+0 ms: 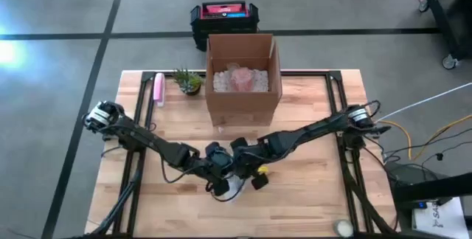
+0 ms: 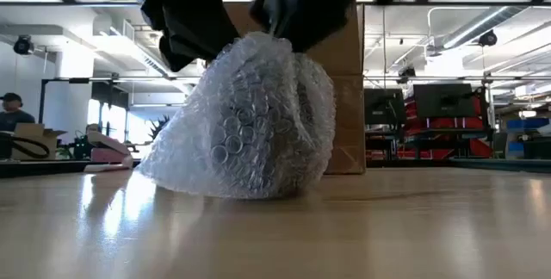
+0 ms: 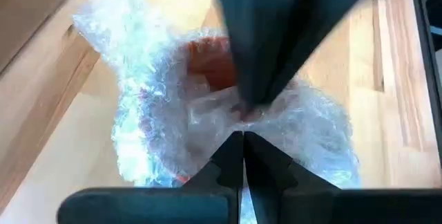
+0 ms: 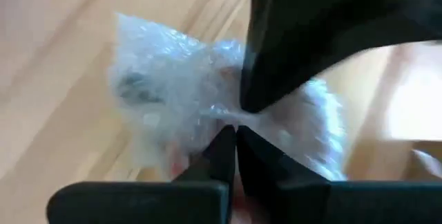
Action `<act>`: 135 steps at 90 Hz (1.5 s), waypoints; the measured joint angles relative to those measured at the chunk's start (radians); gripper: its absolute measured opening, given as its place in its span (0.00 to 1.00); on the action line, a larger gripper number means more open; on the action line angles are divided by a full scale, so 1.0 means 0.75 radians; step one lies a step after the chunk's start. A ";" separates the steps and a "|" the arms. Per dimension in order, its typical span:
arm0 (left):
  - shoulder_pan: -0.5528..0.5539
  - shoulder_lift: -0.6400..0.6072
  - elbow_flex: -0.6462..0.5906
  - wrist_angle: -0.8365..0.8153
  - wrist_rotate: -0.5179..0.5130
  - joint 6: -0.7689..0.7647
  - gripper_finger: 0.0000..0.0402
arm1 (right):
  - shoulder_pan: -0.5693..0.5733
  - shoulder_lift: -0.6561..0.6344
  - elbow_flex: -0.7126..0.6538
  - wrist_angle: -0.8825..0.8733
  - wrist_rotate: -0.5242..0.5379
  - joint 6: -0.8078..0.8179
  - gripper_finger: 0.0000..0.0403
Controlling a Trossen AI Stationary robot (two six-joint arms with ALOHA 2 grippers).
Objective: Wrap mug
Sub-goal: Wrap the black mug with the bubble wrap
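Note:
A mug shows as an orange shape (image 3: 213,57) through clear bubble wrap (image 2: 250,124). The wrap is bunched around it into a bundle standing with its base on the wooden table near the front middle (image 1: 231,189). My left gripper (image 3: 243,140) and my right gripper (image 4: 235,134) meet tip to tip above the bundle, each shut on the wrap gathered at its top. In the low view both dark grippers (image 2: 185,12) (image 2: 318,3) hang just over the bundle's peak. My left gripper pinches the gathered wrap at the bundle's top (image 3: 242,117) between its two fingers, coming slanting down from the table's left. The bundle stays on the table below. How many layers it holds I cannot tell. My right gripper pinches the same gathered top of the wrap (image 4: 231,117) between its two fingers, slanting down from the table's right, its tips close against the left gripper's. The wrap below spreads out around the mug, and the bundle's base rests on the table.
An open cardboard box (image 1: 243,73) with white filler and a pink wrapped thing stands at the far middle of the table. A small plant (image 1: 189,81) and a pink object (image 1: 158,89) lie to its left. A black and red case (image 1: 223,18) sits on the floor beyond.

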 joint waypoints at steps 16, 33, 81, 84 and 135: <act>0.000 0.000 0.000 -0.002 0.001 0.000 0.00 | -0.039 -0.085 -0.008 -0.085 0.165 -0.019 0.01; 0.000 0.000 -0.001 0.006 0.004 0.000 0.00 | -0.094 -0.043 -0.052 -0.088 0.283 -0.018 0.01; 0.001 0.001 -0.005 0.017 0.009 0.003 0.00 | 0.004 -0.002 -0.092 0.103 0.176 -0.010 0.01; 0.002 0.001 -0.006 0.018 0.008 0.002 0.00 | 0.000 -0.002 -0.107 0.111 0.180 -0.003 0.01; 0.019 0.061 -0.007 0.063 -0.061 0.026 0.00 | -0.028 -0.020 -0.072 0.045 0.175 0.009 0.01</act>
